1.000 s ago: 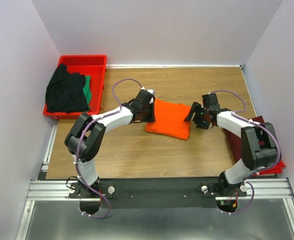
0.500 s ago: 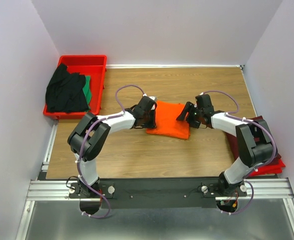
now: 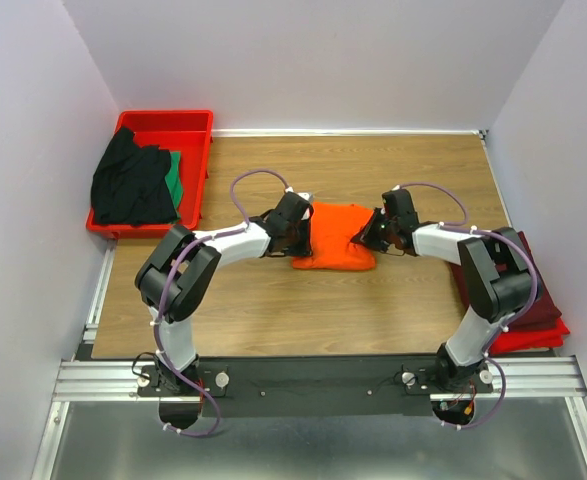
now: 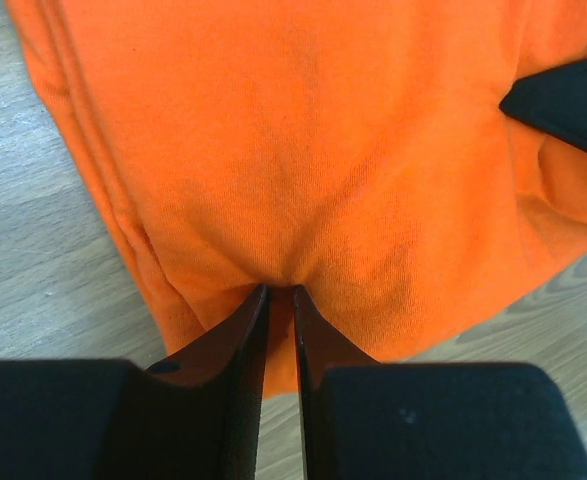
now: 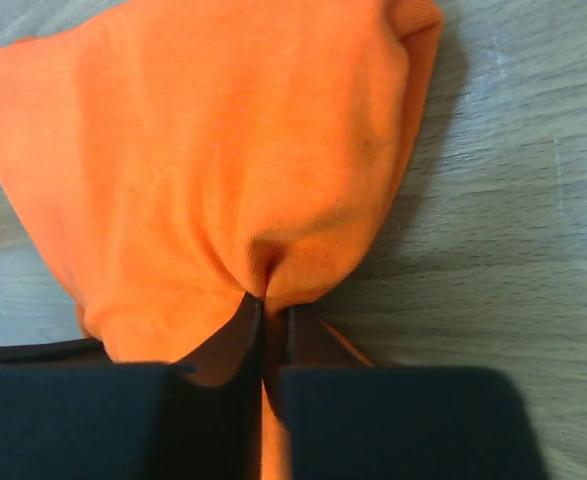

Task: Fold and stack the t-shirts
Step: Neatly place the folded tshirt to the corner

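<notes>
A folded bright orange t-shirt (image 3: 335,238) lies on the wooden table between the two arms. My left gripper (image 3: 303,233) pinches its left edge, the jaws shut on a pucker of orange cloth (image 4: 303,200). On the shirt's right edge my right gripper (image 3: 366,235) is shut on a bunched fold of the same cloth (image 5: 223,190). A dark maroon t-shirt (image 3: 528,290) lies folded at the right under the right arm. A black t-shirt (image 3: 128,185) and a green t-shirt (image 3: 174,175) sit in the red tray.
The red plastic tray (image 3: 188,125) stands at the back left corner. Something red (image 3: 533,335) shows under the maroon shirt at the table's right edge. Walls close in the table on the left, back and right.
My right gripper moved left onto the orange shirt's right edge and shut on the cloth. The shirt has bunched narrower between the grippers. The left gripper kept its hold.
</notes>
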Action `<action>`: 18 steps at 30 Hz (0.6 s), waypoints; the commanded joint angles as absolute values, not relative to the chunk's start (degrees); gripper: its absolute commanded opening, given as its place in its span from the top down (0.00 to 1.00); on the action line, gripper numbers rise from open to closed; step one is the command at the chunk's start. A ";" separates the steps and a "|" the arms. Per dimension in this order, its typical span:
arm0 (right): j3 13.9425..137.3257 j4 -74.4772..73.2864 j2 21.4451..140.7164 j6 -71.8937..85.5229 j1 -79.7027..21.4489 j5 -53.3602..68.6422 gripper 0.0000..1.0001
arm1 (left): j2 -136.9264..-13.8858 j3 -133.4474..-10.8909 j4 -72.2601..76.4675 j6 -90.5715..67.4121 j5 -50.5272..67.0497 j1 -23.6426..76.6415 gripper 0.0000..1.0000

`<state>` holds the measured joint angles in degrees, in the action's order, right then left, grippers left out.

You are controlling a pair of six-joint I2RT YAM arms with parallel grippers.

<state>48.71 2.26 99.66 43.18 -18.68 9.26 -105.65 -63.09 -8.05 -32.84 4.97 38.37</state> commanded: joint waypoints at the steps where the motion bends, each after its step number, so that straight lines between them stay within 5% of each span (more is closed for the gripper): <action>1: 47.29 -3.08 103.10 43.24 -19.78 5.81 0.99 | -106.00 -64.50 -10.98 -31.64 4.49 38.67 0.76; 18: 52.37 -20.03 95.98 48.24 -19.60 -20.12 1.00 | -96.95 -74.35 -20.39 -25.32 1.58 33.05 0.76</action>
